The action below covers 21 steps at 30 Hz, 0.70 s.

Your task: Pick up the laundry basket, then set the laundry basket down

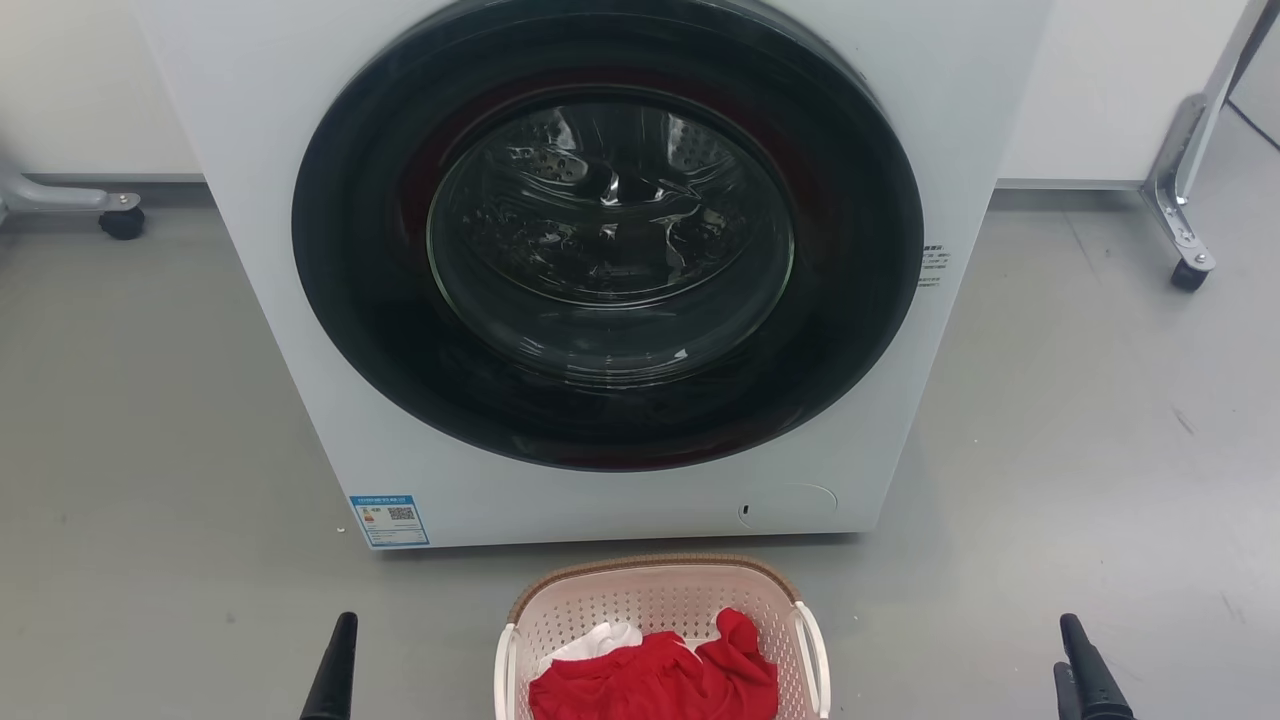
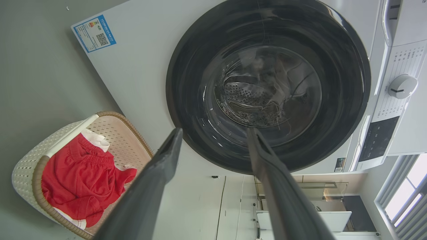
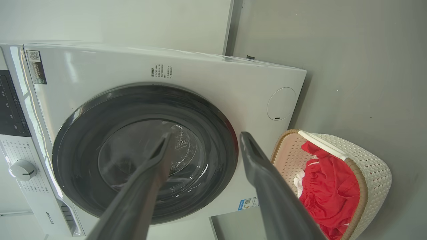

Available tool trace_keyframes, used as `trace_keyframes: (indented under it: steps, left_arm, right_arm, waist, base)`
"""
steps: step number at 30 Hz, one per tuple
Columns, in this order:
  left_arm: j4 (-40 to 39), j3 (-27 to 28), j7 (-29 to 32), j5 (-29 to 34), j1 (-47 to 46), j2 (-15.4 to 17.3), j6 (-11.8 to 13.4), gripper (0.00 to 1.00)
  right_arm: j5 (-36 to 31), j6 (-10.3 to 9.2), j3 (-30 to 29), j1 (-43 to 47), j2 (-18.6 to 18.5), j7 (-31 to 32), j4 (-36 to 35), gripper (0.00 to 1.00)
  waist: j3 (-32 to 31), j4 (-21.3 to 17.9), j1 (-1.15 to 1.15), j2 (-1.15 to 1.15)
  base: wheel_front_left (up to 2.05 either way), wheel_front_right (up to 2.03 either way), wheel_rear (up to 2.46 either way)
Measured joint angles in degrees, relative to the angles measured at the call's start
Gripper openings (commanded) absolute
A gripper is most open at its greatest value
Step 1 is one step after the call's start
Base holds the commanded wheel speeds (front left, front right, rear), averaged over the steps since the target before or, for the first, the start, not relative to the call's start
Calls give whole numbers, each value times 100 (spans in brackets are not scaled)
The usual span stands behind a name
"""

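The laundry basket (image 1: 660,598), pale perforated plastic with a brown woven rim and white side handles, stands on the grey floor just in front of the washer, at the bottom centre of the head view. Red clothes (image 1: 655,680) and a white cloth (image 1: 600,640) lie inside it. My left gripper (image 1: 340,640) is low on the basket's left and my right gripper (image 1: 1072,640) low on its right, both well apart from it. In the wrist views the left gripper (image 2: 214,131) and the right gripper (image 3: 205,135) are open and empty, with the basket (image 2: 30,156) (image 3: 373,170) off to the side.
A white front-loading washer (image 1: 250,200) with its round dark door (image 1: 610,230) shut stands right behind the basket. Wheeled metal frame legs sit at the far left (image 1: 120,215) and far right (image 1: 1185,270). Grey floor (image 1: 150,450) stretches on both sides.
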Motion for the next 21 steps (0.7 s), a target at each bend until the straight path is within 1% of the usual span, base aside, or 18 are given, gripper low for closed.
trace_keyframes:
  steps: [10,11,21]
  left_arm:
    - [-130,-257,-198,881,-28,4,165,100]
    - [-130,-257,-198,881,-28,4,165,100]
    - [-254,-558,-424,1883,-58,70,345,100]
  right_arm:
    - [-933,-168,350,-20,-12,-203,-93,100]
    - [-933,-168,350,-20,-12,-203,-93,100]
    - [-1971,-320,711,-44,-36,-414,-152,100]
  waist:
    - [20,9,0,0]
    - [20,9,0,0]
    - [54,17,0,0]
  base:
    - [0,0,0]
    - [0,0,0]
    - [0,0,0]
